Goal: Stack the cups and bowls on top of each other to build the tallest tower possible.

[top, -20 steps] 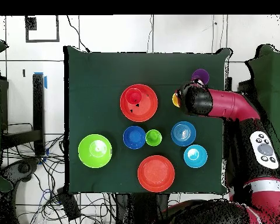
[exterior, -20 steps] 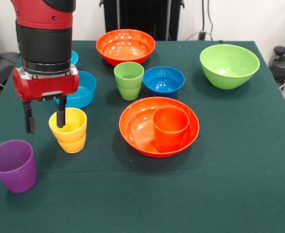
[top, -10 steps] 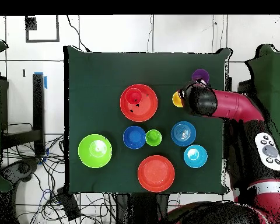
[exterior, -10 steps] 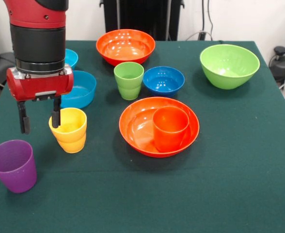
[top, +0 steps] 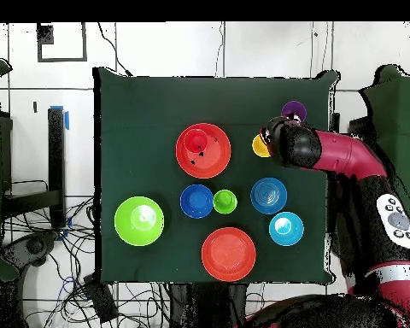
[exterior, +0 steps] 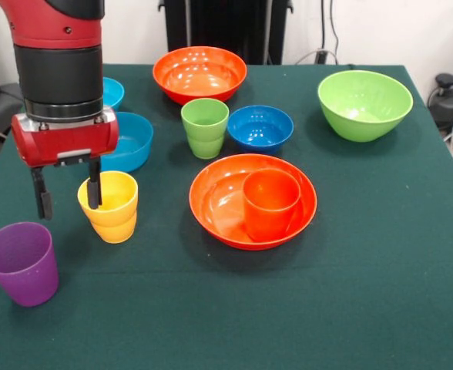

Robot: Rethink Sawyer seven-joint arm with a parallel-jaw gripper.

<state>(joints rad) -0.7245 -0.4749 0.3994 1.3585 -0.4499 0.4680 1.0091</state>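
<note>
Now the gripper [exterior: 67, 198] hovers near the yellow cup's [exterior: 109, 206] rim.

Glossy and step-waisted, the yellow cup stands upright near the table's [exterior: 380, 270] edge, beside the purple cup [exterior: 21, 263]. The red arm [exterior: 59, 54] comes straight down, fingers [exterior: 94, 183] spread: neither inside the cup's mouth, nothing gripped.

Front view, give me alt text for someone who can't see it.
A red robot arm's open end effector hovers near a yellow cup on a green table. An orange cup stands in an orange bowl.
</note>
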